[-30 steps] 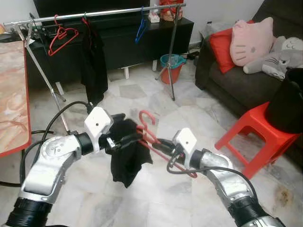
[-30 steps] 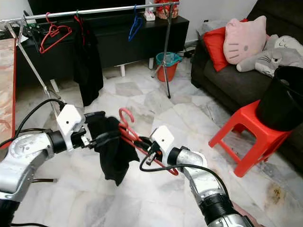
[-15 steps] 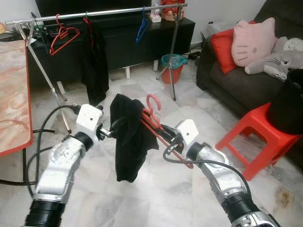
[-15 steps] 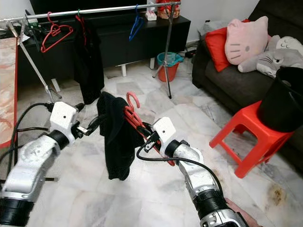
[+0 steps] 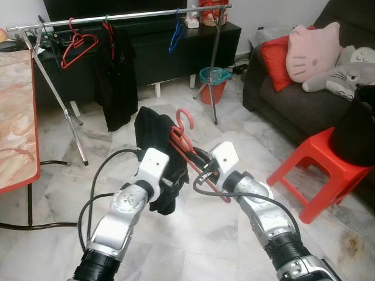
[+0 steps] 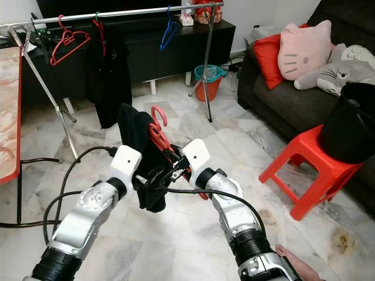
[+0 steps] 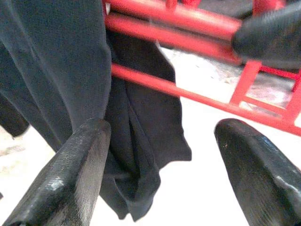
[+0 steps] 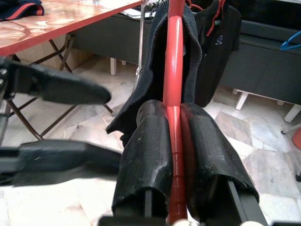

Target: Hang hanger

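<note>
While right gripper [image 8: 175,141] pinches red hanger [image 5: 186,140] steady, your left gripper [image 7: 160,160] sits spread beside black garment [image 5: 153,132], ready to straighten drape.

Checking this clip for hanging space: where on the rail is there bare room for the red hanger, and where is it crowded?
The rail is bare between the hanging black shirt and the blue hanger. Its left end is crowded by an empty red hanger beside that shirt. The right claw grips the red hanger carrying a black cloth; the left claw is open beside it.
</note>
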